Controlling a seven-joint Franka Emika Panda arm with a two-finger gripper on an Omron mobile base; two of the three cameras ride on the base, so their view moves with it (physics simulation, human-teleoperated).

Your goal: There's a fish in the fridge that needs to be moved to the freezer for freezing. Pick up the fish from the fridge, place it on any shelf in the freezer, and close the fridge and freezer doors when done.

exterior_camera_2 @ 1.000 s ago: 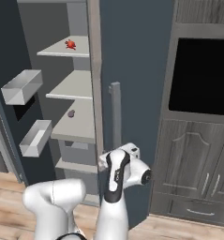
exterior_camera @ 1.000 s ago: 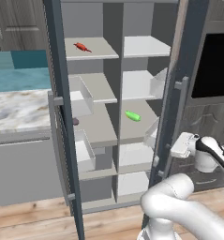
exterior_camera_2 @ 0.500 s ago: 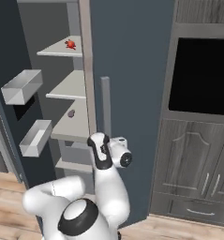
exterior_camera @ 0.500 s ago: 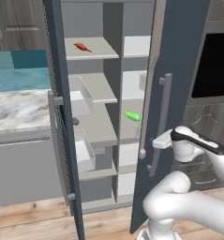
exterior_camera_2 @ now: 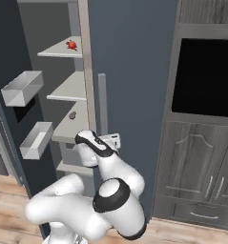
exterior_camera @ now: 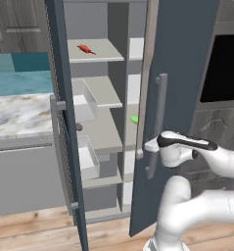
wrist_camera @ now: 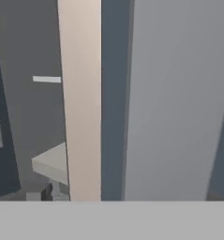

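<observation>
The fish [exterior_camera: 84, 49] [exterior_camera_2: 71, 45], small and red-orange, lies on the top grey shelf [exterior_camera: 103, 53] in the left half of the slate-blue appliance, the freezer. The freezer door [exterior_camera: 64, 127] stands wide open, with clear bins [exterior_camera_2: 22, 88] on its inside. The plain fridge door [exterior_camera: 182, 73] [exterior_camera_2: 129, 71] is swung most of the way over the right half. My gripper [exterior_camera: 144, 146] [exterior_camera_2: 113, 140] sits at that door's free edge, beside its bar handle [exterior_camera: 156, 125], open and empty. In the hand view the door's edge [wrist_camera: 112, 93] is very close.
A green vegetable [exterior_camera: 134, 119] peeks out on a fridge shelf behind the closing door. A small dark object [exterior_camera: 78, 127] lies on a lower freezer shelf. A black oven [exterior_camera_2: 206, 78] and dark cabinets [exterior_camera_2: 196, 167] stand to the right, a marble counter [exterior_camera: 15, 112] to the left.
The fridge door has swung leftward toward shut and now covers most of the right half. My arm moved left with it, the gripper staying by the handle.
</observation>
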